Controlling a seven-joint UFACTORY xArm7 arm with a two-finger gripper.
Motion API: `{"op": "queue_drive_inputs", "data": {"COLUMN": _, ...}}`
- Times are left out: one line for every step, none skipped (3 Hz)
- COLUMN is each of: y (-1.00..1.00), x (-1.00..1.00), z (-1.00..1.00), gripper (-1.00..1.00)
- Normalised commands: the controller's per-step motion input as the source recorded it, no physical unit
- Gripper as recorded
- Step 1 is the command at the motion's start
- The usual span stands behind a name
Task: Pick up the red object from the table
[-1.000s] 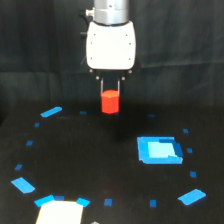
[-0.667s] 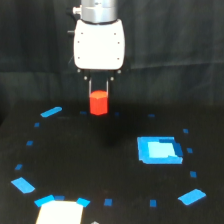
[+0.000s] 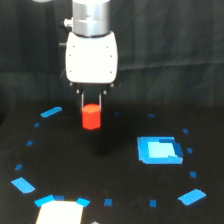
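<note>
I have the gripper (image 3: 92, 102) closed on the red object (image 3: 91, 116), its two thin dark fingers (image 3: 83, 104) running down either side of the block's top while most of the red body hangs below them. The object sits left of centre in the exterior view, and a faint dark shadow on the table (image 3: 120, 200) just below and right of it suggests to me it is already clear of the surface, though I can't be certain of the gap from this single view. The blue square patch (image 3: 159, 150) lies well apart to the right, and a pale block (image 3: 59, 212) sits at the near edge, so nothing crowds the load. My judgement is that the lift is done and carrying the block left and toward the camera is the step in hand. To do it well I would keep the squeeze constant and travel smoothly without swinging, since the fingers seem to grip only the upper part of the block and a jolt could let it slip out.
</note>
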Motion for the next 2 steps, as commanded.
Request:
{"op": "queue_drive_inputs", "data": {"y": 0.85, "x": 0.01, "z": 1.00, "gripper": -0.95}}
{"op": "queue_drive_inputs", "data": {"y": 0.64, "x": 0.07, "z": 1.00, "gripper": -1.00}}
